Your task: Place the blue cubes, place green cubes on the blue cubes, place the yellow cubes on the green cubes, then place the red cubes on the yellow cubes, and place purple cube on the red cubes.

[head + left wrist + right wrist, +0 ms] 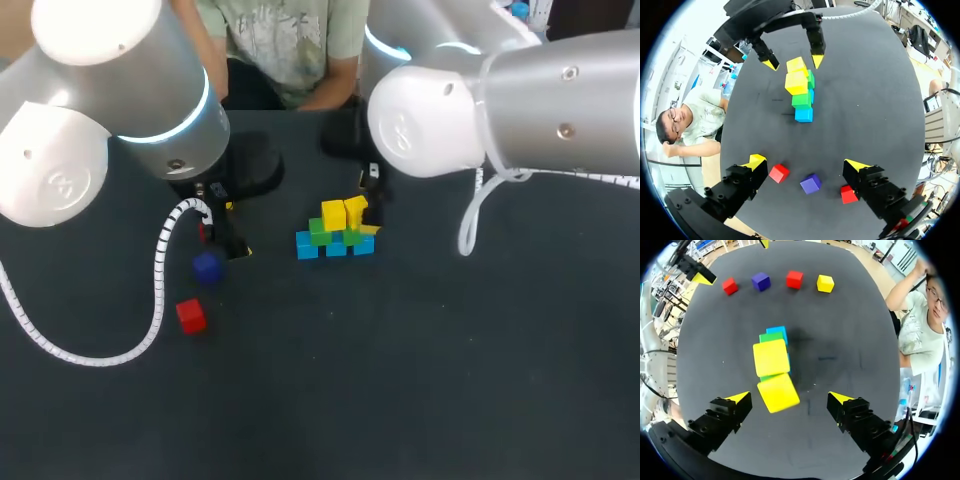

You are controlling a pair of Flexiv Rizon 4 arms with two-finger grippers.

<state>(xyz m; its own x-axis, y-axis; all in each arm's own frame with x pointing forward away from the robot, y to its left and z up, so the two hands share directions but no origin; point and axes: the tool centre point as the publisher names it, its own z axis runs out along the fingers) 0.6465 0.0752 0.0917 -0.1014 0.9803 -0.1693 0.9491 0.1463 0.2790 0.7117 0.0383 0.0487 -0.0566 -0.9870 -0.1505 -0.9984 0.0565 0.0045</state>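
At the table's middle stands the pile: blue cubes point(335, 247) at the bottom, green cubes point(320, 230) on them, and two yellow cubes point(333, 214) on top. My right gripper point(789, 398) hangs open over the pile. The nearer yellow cube point(778, 392) sits slightly askew between its fingers, touched by neither. My left gripper point(806, 163) is open above a red cube point(779, 173), the purple cube point(811, 183) and a second red cube point(848, 194). A loose yellow cube point(825, 283) lies beside them.
The loose cubes lie in a row left of the pile, partly under my left arm point(120, 90) and its white cable point(160, 270) in the head view. A person sits at the table's far edge, not reaching over it.
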